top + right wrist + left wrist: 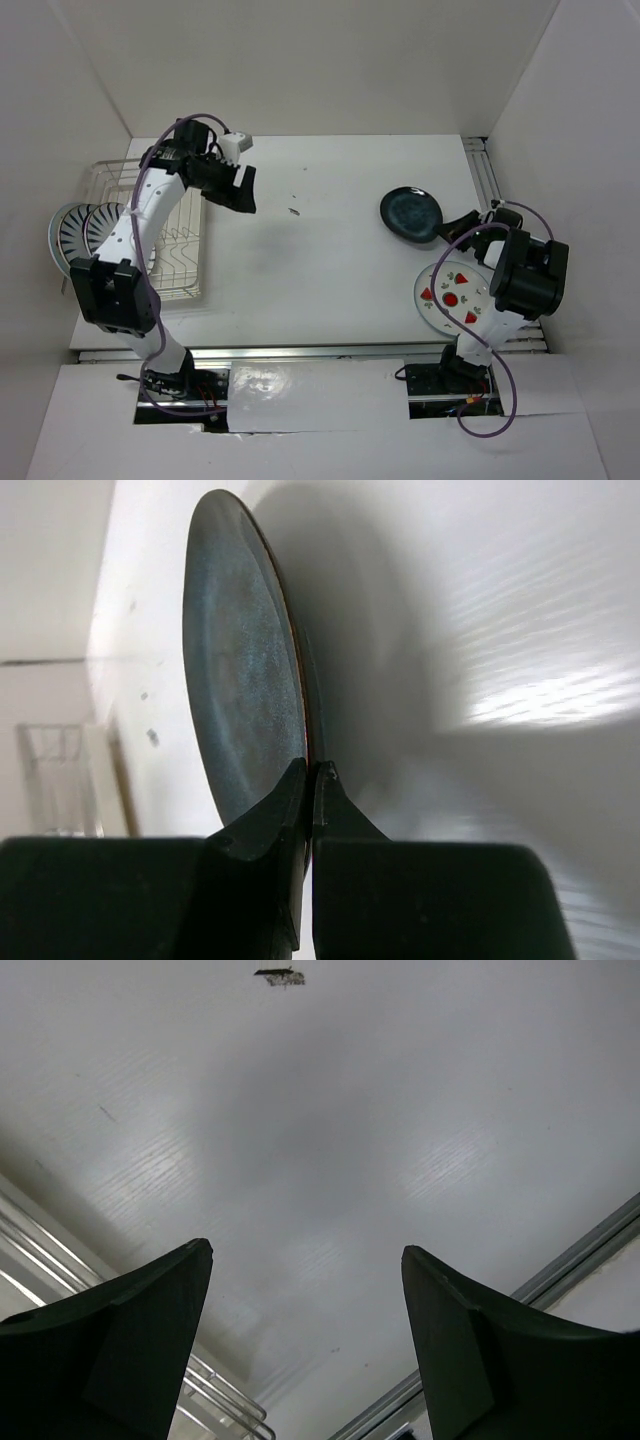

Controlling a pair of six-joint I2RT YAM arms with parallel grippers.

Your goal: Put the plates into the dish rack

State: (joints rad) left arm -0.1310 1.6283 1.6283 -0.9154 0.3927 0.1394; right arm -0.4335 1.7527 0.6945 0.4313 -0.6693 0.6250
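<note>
Starting at the left, the dish rack (185, 265) held striped plates (82, 230) at its left end; your left gripper (238, 187) hung wide open, empty, beside it. Your right gripper (310, 773) pinched the dark blue plate (240, 680) by its rim, well apart from the rack; the plate was face up.

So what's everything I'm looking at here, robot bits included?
striped plates: two, white with dark stripes, at the rack's left side
blue plate: one, dark blue, right of centre
watermelon plate: one, white with red slices, flat by the right arm
rack: one, silvery wire, table's left
table: one, white
mark: one, small and dark, mid-table
left hand: black, open, empty
right hand: black, clamped on the blue plate's rim
</note>
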